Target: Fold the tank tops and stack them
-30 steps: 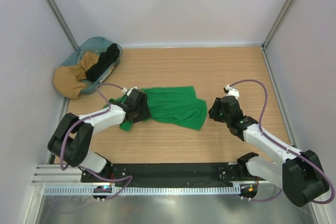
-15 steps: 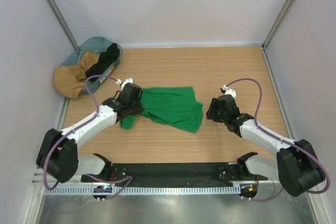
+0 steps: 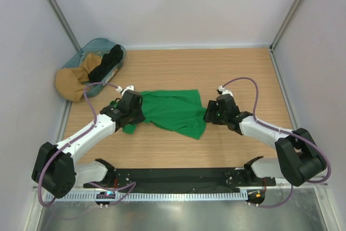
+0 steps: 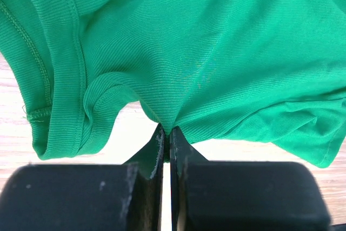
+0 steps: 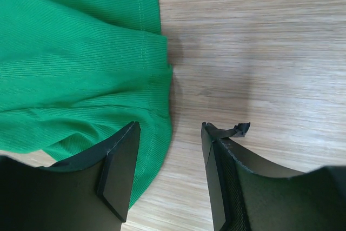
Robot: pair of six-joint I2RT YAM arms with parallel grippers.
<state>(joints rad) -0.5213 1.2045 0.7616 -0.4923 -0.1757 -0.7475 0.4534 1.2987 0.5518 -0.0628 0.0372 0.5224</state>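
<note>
seeing the green tank top [image 3: 175, 111] lying spread on the wooden table [image 3: 227, 74], to the right of the blue basket [image 3: 100, 42] and nearer to the arm bases than it. pinching a raised fold of this cloth with the left gripper [image 4: 166, 133], on the side facing the basket, with both fingers pressed tight together. holding the right gripper [image 5: 170, 133] at the side away from the basket, partly open and gripping nothing, with one finger over the green hem and the other over bare wood. finding the black tank top [image 3: 108, 62] lying inside the basket, beside a tan garment [image 3: 73, 84] spilling over the basket's near rim.
</note>
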